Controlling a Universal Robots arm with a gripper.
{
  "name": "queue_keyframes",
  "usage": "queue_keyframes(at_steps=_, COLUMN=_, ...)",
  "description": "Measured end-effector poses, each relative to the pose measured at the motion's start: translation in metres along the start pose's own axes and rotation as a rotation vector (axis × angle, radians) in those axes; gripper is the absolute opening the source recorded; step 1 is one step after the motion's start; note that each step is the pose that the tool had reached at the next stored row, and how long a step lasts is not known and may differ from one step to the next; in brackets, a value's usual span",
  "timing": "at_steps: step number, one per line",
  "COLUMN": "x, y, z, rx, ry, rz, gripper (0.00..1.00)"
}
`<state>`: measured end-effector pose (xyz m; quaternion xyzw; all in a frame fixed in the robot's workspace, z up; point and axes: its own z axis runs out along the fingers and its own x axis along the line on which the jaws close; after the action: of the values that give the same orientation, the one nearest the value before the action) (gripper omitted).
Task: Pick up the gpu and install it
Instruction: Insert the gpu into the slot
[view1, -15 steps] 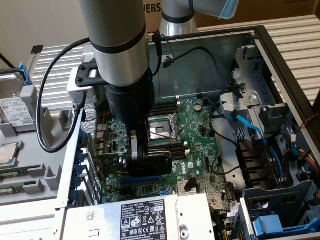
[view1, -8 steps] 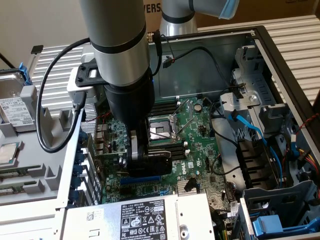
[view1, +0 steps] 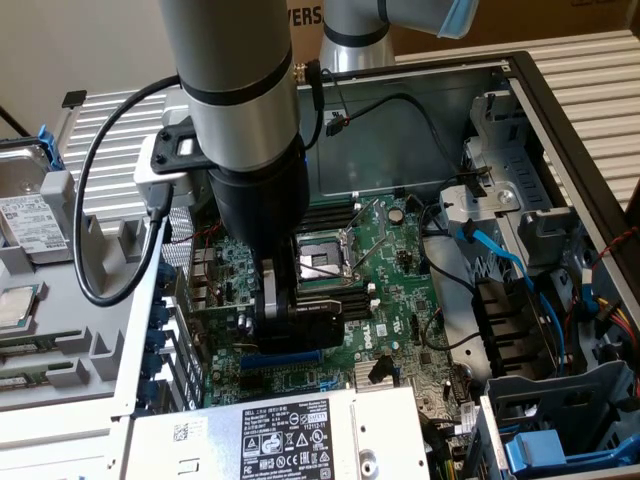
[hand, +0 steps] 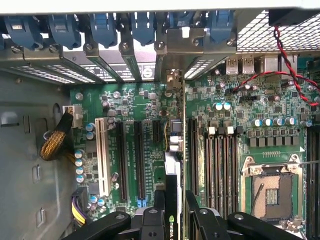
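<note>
Above the motherboard, the gripper clamps the gpu upright between its jaws

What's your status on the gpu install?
Gripper shut on the gpu. Card edge-on over motherboard slots, seating unclear. No obstruction seen at slots.

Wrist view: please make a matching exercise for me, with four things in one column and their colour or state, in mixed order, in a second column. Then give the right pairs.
Things:
1. gpu
2. twisted wires
3. slot clips
4. outermost expansion slot

Colour or state:
A. blue
B. white
C. held edge-on in the end effector
D. red and black

Pairs: 1-C, 2-D, 3-A, 4-B
</note>
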<state>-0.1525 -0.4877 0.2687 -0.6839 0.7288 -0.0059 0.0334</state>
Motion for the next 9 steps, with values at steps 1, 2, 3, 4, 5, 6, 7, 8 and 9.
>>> queue_keyframes(at_steps=1, x=0.0, y=0.0, z=0.0, rx=0.0001, ry=0.0008, rz=-0.001, gripper=0.26)
queue_keyframes(at_steps=2, x=0.0, y=0.0, z=0.0, rx=0.0001, ry=0.0009, rz=-0.001, gripper=0.26)
queue_keyframes(at_steps=3, x=0.0, y=0.0, z=0.0, rx=0.0001, ry=0.001, rz=-0.001, gripper=0.26)
queue_keyframes(at_steps=4, x=0.0, y=0.0, z=0.0, rx=0.0001, ry=0.001, rz=-0.001, gripper=0.26)
queue_keyframes(at_steps=5, x=-0.0001, y=0.0, z=0.0, rx=0.0001, ry=0.001, rz=-0.001, gripper=0.26)
queue_keyframes(at_steps=6, x=-0.0001, y=-0.0001, z=0.0, rx=0.0001, ry=0.001, rz=-0.001, gripper=0.26)
queue_keyframes(at_steps=7, x=-0.0002, y=-0.0007, z=0.0001, rx=0.0, ry=0.001, rz=-0.001, gripper=0.26)
queue_keyframes(at_steps=8, x=-0.0002, y=-0.0011, z=0.0001, rx=-0.0003, ry=0.001, rz=-0.001, gripper=0.26)
queue_keyframes(at_steps=9, x=-0.0002, y=-0.0019, z=0.0001, rx=-0.0006, ry=0.0011, rz=-0.001, gripper=0.26)
